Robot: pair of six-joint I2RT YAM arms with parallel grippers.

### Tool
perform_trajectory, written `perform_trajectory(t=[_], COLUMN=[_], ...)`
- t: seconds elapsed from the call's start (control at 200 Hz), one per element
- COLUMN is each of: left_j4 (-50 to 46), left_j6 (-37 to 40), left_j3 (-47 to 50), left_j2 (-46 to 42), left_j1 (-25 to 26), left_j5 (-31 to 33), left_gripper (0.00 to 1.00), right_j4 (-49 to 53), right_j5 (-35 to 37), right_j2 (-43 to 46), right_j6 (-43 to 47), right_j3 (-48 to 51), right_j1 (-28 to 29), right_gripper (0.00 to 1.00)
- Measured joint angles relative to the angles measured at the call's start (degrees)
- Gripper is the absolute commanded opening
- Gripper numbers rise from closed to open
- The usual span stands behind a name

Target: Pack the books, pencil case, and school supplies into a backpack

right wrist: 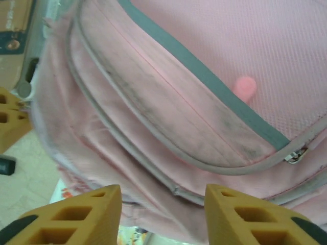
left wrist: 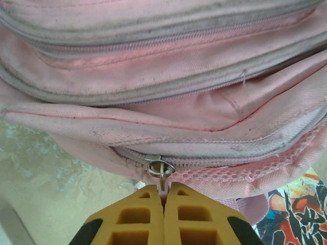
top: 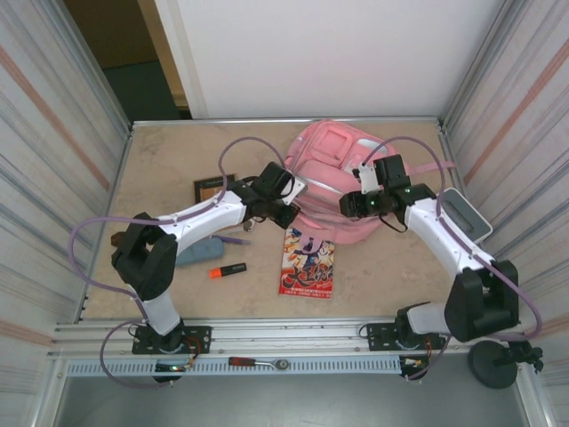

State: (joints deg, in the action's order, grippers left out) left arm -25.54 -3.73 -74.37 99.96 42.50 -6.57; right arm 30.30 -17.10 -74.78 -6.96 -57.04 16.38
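Note:
The pink backpack (top: 333, 169) lies at the back middle of the table. My left gripper (left wrist: 164, 191) is shut on the metal zipper pull (left wrist: 161, 171) at the bag's near left edge (top: 283, 213). My right gripper (right wrist: 163, 196) stands open just over the bag's zipped pockets (right wrist: 204, 76), on its near right side (top: 354, 206), holding nothing. The red comic (top: 308, 262) lies flat in front of the bag. The tan book (top: 213, 189) rests at the left. The blue-grey pencil case (top: 197, 253), orange-and-black marker (top: 228, 269) and purple pen (top: 233, 238) lie near the left arm.
A grey-white box (top: 465, 215) sits at the right edge beside the right arm. A red-handled tool (top: 258, 362) lies on the front rail. Striped walls close in both sides. Bare tabletop lies right of the comic.

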Motion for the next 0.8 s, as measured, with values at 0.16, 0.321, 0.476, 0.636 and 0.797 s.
perform_trajectory(t=[0.16, 0.321, 0.476, 0.636, 0.797], left_j4=[0.15, 1.49, 2.34, 3.06, 3.13], left_j6=[-0.15, -0.42, -0.85, -1.03, -1.05], left_j3=[0.31, 1.62, 2.56, 3.02, 3.02], left_j2=[0.00, 0.00, -0.11, -0.50, -0.68], left_j1=[-0.02, -0.44, -1.31, -1.68, -1.70], left_j5=[-0.42, -1.36, -2.97, -4.26, -4.57], left_gripper=[0.00, 0.00, 0.00, 0.00, 0.00], right_j4=[-7.32, -13.29, -17.18, -20.59, -23.23], right_j5=[0.96, 0.57, -1.18, -2.56, -2.71], right_j2=[5.20, 2.86, -1.36, -5.53, -9.33], right_j6=[1.57, 3.28, 4.04, 4.04, 4.42], right_j3=[3.02, 4.50, 6.45, 7.89, 7.87], right_j1=[4.33, 8.28, 10.34, 11.04, 11.04], right_gripper=[0.63, 0.64, 0.65, 0.64, 0.56])
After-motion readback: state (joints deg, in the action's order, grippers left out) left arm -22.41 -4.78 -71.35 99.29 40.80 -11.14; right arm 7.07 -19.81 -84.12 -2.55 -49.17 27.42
